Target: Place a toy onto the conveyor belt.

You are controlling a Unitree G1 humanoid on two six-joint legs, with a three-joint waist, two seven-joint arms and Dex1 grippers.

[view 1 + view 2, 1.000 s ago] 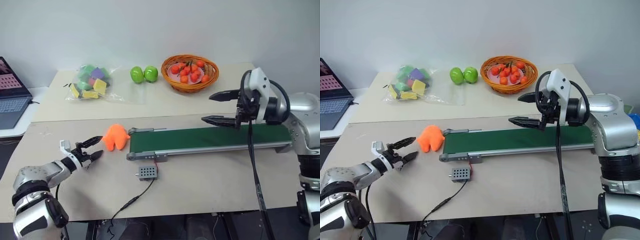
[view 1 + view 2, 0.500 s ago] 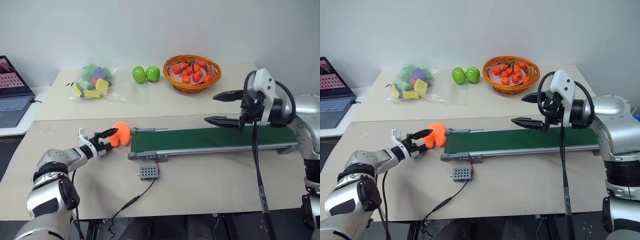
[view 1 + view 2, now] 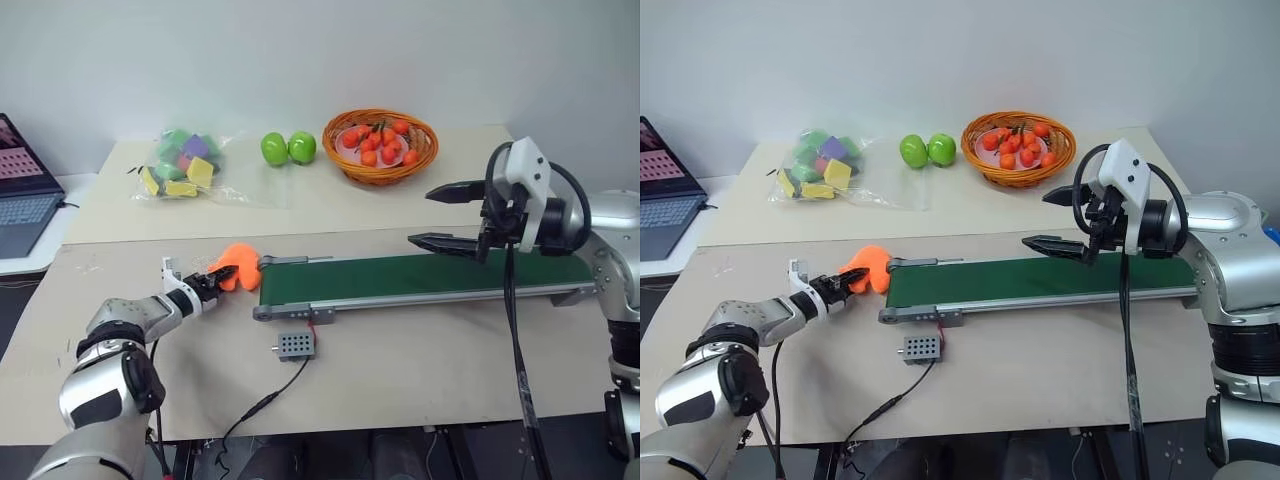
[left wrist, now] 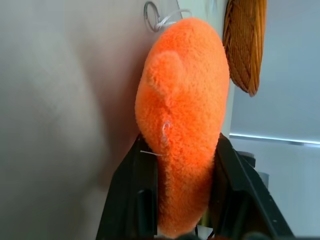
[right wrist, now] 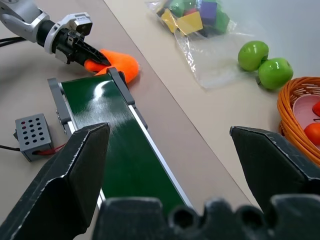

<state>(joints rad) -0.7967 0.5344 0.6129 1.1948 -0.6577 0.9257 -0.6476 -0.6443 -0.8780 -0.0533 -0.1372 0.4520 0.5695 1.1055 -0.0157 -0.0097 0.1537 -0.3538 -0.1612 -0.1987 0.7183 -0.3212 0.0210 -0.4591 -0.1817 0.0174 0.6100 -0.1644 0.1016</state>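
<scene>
So, left end effector [image 3: 213, 285]: clamped on the toy [image 3: 238, 266]
belt [image 3: 420, 275]: just right of toy, running rightward
right end effector [image 3: 437, 217]: open above belt

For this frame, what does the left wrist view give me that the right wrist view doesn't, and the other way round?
Left wrist view alone: a close look at the left gripper with both black fingers pressed against the toy's sides.

Right wrist view alone: the conveyor belt, the small grey box, the two green apples, the bag of coloured blocks, and the open right gripper.

Both: the orange toy, held next to the belt's end, and the wicker basket.
</scene>
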